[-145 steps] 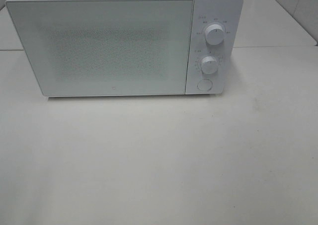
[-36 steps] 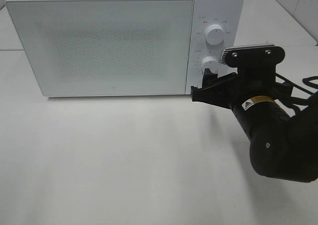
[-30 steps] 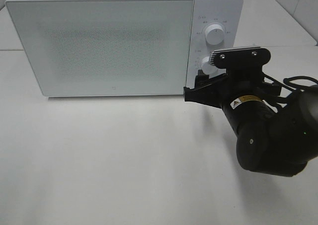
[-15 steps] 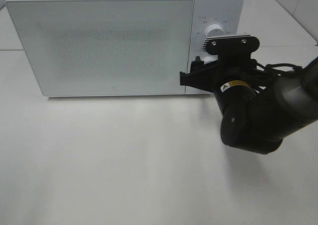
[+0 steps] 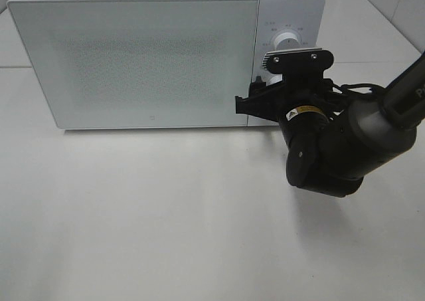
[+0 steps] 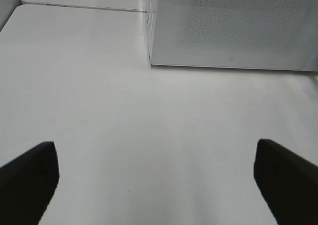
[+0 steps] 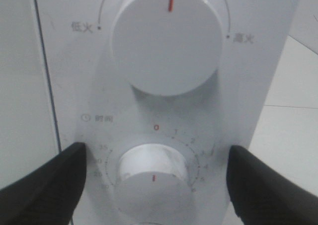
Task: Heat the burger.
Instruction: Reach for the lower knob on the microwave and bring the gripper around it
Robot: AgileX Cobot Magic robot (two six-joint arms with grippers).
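As the microwave's [image 5: 139, 62] door stood shut, the right claw [image 7: 156, 155] hung open at the lower knob [image 7: 151, 173].

Its fingers [image 7: 44, 185] stood to either side of that knob with a gap on each side, both cut off by the edge of the wrist view. From the high camera the arm hid the lower knob and part of the upper knob [image 5: 287, 39]. The left claw [image 6: 155, 150] gaped wide above the table [image 6: 149, 135], gripping nothing, with only its two tips in frame. The burger appeared in no view, and the door's speckled panel hid the oven's inside.
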